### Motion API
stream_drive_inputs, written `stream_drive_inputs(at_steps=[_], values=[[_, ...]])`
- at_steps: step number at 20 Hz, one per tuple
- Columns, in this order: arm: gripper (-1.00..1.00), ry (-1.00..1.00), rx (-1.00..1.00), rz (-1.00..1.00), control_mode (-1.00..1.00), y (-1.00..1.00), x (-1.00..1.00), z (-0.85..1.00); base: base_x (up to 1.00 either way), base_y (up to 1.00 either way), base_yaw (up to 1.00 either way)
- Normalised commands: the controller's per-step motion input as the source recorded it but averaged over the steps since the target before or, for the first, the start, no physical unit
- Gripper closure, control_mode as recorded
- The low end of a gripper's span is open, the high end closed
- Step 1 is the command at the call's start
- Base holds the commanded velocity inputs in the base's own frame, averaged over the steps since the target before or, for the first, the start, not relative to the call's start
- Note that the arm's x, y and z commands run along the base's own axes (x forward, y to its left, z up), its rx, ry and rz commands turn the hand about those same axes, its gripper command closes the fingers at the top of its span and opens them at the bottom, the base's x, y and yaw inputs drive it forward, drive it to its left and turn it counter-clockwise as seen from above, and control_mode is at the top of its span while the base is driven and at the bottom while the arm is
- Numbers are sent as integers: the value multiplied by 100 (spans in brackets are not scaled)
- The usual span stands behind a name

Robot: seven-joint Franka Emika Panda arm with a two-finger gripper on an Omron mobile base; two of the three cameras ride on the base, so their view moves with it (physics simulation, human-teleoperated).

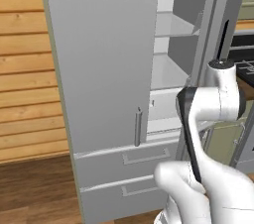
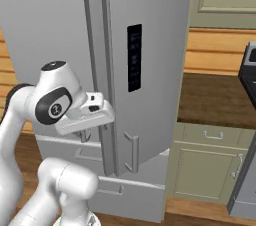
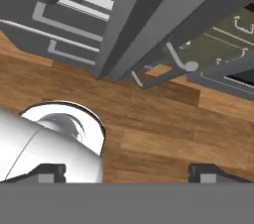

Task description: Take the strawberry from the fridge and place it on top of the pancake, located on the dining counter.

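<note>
The gripper stands open and empty, its two dark fingertips wide apart at the hand view's bottom, over wooden floor. The fridge fills the left base view's centre, right door swung ajar, white shelves showing in the upper middle.

- My base stands on a wooden plank floor, warm brown, running under the fridge.
- The fridge rests directly on that floor, its two bottom drawers just above it.
- Its white shelves look bare, though I see only a narrow slice.
</note>
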Motion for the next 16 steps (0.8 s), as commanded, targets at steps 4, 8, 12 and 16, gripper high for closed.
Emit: stream_drive_inputs(at_steps=[4,8,12,16], values=[[-100,1,-26,-3,-100,92,2,49,0,0,0],[-100,0,-20,0,-100,66,38,31,0,0,0],[-100,0,-11,0,-100,40,76,12,0,0,0],[-100,0,-1,0,-100,8,99,0,0,0,0]])
